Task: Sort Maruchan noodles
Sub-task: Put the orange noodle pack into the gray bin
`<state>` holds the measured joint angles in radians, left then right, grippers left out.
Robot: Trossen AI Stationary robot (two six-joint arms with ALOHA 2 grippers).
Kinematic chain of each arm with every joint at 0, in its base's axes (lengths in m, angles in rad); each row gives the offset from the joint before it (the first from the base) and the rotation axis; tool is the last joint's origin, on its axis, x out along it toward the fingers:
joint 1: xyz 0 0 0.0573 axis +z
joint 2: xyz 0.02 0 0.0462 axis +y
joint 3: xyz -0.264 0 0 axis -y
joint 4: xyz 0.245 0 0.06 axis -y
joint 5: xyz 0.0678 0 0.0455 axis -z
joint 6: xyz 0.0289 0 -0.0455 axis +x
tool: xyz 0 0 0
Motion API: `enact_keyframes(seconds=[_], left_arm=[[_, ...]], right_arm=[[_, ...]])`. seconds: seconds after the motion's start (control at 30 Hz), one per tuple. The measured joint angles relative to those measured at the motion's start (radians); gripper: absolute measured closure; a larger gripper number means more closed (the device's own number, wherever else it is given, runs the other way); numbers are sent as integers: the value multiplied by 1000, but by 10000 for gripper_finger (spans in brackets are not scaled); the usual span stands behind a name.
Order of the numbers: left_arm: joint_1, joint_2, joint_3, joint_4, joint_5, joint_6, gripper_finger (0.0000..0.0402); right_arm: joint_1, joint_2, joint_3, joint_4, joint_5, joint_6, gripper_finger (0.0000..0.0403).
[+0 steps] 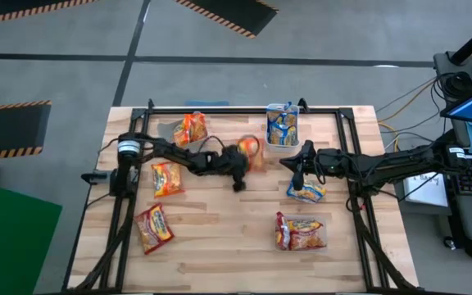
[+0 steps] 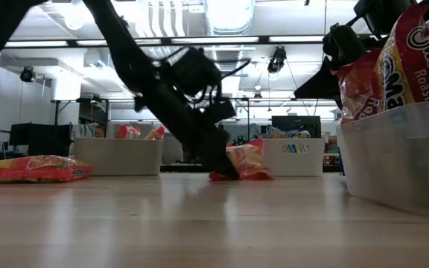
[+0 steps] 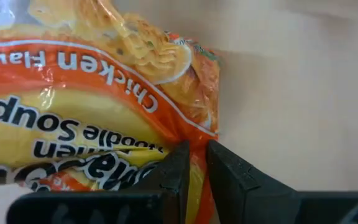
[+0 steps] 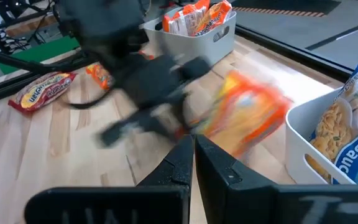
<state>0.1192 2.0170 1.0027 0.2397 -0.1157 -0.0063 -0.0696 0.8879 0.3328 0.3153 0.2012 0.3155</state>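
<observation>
- The left tool (image 1: 239, 182) is pinched narrow on the crimped edge of an orange packet (image 1: 249, 151), a crinkly, glossy plastic rectangle printed with noodles; its 2 dark, flat-sided fingers (image 3: 173, 171) clamp the seam.
- That packet stands tilted, its low end at the surface (image 1: 220, 246) of pale wood planks, just past the tool's tips.
- Beyond the left tool, near the far edge, sits a white plastic bin (image 1: 283, 129) with smooth walls; it holds blue-and-yellow packets (image 1: 282, 123) standing on edge.
- To the tool's far left side another bin (image 1: 188, 129) holds orange packets (image 1: 192, 128), also upright.
- The right tool (image 1: 298, 182) hangs with its jaws pressed together and nothing between them, well above the surface, with a blue-and-yellow packet (image 1: 306, 192) lying flat nearby.
- Nearer the front edge than the right tool, a clear bin (image 1: 301, 233) holds red packets (image 1: 301, 232).
- Behind the left tool, along its arm, an orange packet (image 1: 166, 178) lies flat; closer to the front edge a red one (image 1: 153, 228) lies flat, its wrap wrinkled.
- A black metal frame (image 1: 220, 107) borders the surface.
</observation>
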Motion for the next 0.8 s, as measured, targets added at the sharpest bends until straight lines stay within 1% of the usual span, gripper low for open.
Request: enact_keyframes(seconds=[0.1, 0.23, 0.33, 0.47, 0.63, 0.8], left_arm=[[-81, -55, -5, -112, 45, 37, 362], [-174, -144, -13, -272, 54, 85, 362], [-214, -230, -13, -331, 53, 92, 362], [-239, -336, -12, -398, 53, 89, 362], [-244, -443, -12, -393, 57, 19, 361], [-243, -462, -13, -396, 45, -117, 361]], right_arm=[[2, 0, 0, -4, 0, 6, 394], [2, 0, 0, -5, 0, 15, 394], [3, 0, 0, -5, 0, 18, 394], [11, 1, 0, -4, -1, 25, 394], [24, 2, 0, -2, -3, -8, 394], [26, -21, 4, 13, -4, -138, 394]])
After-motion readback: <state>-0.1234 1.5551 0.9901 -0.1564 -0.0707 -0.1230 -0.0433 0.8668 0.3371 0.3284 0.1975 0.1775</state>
